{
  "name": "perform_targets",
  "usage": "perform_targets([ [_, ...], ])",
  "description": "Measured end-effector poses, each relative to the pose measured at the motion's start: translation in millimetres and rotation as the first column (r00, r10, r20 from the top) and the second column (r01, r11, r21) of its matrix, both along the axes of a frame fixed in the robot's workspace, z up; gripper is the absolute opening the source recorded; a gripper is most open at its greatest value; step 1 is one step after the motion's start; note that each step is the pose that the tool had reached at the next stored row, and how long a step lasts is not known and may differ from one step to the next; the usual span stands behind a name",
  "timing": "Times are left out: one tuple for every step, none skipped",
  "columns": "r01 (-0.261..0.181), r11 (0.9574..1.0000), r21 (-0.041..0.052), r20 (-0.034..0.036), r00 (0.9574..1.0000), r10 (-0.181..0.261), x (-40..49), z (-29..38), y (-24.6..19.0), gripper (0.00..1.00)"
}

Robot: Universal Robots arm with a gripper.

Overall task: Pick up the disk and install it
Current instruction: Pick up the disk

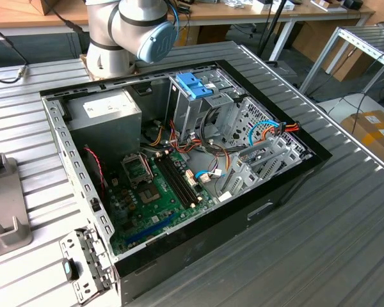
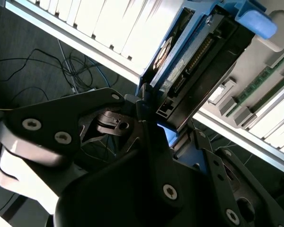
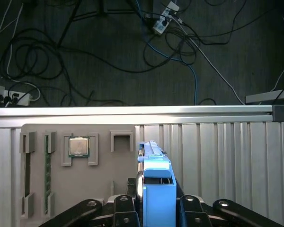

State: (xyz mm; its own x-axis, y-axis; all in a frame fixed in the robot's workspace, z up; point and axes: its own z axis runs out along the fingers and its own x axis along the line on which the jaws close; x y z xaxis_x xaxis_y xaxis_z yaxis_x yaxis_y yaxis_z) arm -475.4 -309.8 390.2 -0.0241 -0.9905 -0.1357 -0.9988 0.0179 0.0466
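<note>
Here the hand points down over the table, clamped shut on the disk, which is held on edge in the air. The second wrist view shows the disk's connector. The exterior view shows the arm behind the open case.

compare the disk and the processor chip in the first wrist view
The disk is held on edge in the air, clamped in the gripper; the processor chip lies flat in a recess of the grey tray. The disk carries bright blue plastic; the chip shows a silver top. Both are rectangular.
</note>
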Motion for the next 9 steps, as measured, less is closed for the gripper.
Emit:
perform_targets([
  [0.0, 1.0, 0.0019, 0.0001, 1.0, 0.0, 0.0, 0.7, 0.0, 0.37],
  [0.0, 1.0, 0.0033, 0.0001, 1.0, 0.0, 0.0, 1.3, 0.0, 0.37],
  [0.0, 1.0, 0.0055, 0.0001, 1.0, 0.0, 0.0, 2.1, 0.0, 0.37],
  [0.0, 1.0, 0.007, 0.0001, 1.0, 0.0, 0.0, 2.7, 0.0, 0.37],
  [0.0, 1.0, 0.0085, 0.0001, 1.0, 0.0, 0.0, 3.4, 0.0, 0.37],
  [0.0, 1.0, 0.01, 0.0002, 1.0, 0.0, 0.0, 4.1, 0.0, 0.37],
  [0.0, 0.9999, 0.0118, 0.0001, 1.0, 0.0, 0.0, 5.0, 0.0, 0.37],
  [0.0, 0.9999, 0.0135, 0.0001, 1.0, 0.0, 0.0, 5.7, 0.0, 0.37],
  [0.0, 0.9999, 0.0151, 0.0001, 1.0, 0.0, 0.0, 6.3, 0.0, 0.37],
])
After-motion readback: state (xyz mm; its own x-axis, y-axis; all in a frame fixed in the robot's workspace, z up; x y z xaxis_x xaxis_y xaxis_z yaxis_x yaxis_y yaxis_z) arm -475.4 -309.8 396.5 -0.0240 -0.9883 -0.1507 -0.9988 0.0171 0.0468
